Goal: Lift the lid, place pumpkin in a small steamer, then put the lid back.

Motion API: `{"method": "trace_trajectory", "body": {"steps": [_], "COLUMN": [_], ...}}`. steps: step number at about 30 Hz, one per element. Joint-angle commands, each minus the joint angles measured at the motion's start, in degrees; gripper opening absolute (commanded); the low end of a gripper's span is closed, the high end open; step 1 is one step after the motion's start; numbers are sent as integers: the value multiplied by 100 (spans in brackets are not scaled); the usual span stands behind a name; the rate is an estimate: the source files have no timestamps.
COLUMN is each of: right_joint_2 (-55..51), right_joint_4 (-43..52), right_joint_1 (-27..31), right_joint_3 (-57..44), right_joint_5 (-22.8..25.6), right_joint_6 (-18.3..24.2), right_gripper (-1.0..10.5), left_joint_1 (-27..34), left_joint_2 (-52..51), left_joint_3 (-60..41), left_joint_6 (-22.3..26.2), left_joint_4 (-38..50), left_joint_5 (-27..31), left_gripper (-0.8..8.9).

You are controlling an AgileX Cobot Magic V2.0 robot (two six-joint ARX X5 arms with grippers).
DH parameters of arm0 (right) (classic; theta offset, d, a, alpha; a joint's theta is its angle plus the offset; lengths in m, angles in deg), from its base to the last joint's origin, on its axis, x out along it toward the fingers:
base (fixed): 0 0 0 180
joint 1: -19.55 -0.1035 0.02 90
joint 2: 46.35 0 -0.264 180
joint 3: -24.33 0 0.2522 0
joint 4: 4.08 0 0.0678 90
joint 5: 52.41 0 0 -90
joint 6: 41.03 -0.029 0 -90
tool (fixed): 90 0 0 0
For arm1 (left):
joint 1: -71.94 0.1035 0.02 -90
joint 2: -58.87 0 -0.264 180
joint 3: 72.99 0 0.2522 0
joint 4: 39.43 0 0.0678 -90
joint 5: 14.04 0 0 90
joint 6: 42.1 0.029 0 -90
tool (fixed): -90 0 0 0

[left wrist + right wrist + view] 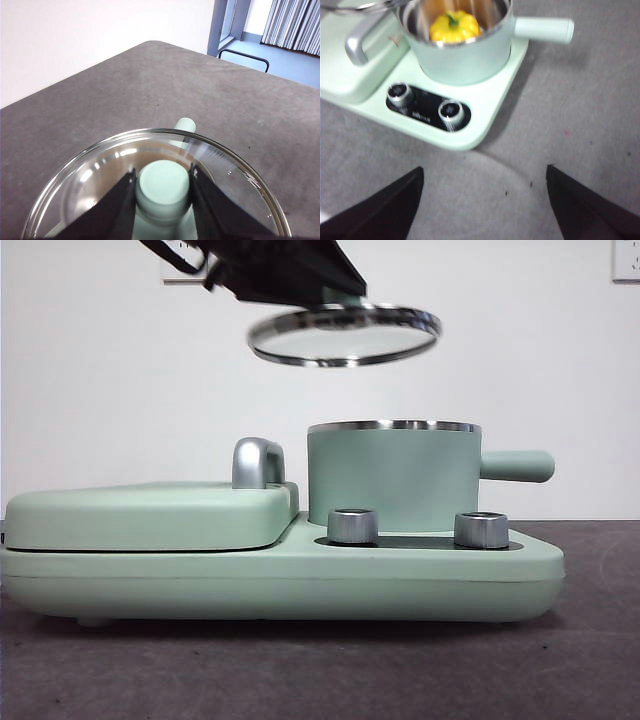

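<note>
- The left gripper [162,187] clamps the mint-green knob of the round clear glass lid with steel rim [345,335], holding it tilted in the air above the small cylindrical mint-green steamer pot [392,478].
- The pot stands on the right end of the wide flat mint-green appliance base [280,575], behind two silver knobs [352,526].
- The small yellow-orange ribbed pumpkin [454,27] lies inside the uncovered pot.
- The right gripper [482,200] hangs over the grey table [580,125], jaws spread wide, holding nothing.

A grey table [100,670] carries the mint-green appliance base [280,585].
</note>
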Motion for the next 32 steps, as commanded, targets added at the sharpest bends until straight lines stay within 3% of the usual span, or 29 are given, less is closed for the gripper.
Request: {"method": "trace_trajectory", "body": {"steps": [1, 32], "right_joint_2": [13, 13], "right_joint_4": [-63, -138], "right_joint_1": [-42, -42], "right_joint_3": [31, 31], "right_joint_5": [22, 179], "right_joint_6": [-83, -81], "right_gripper": [378, 378], "left_joint_1": [-81, -111], "left_joint_2": [184, 1661], "left_joint_3": [151, 809], "left_joint_6": [-138, -190], "left_joint_4": [409, 1377], "left_joint_5": [13, 15], "left_gripper": [13, 13]}}
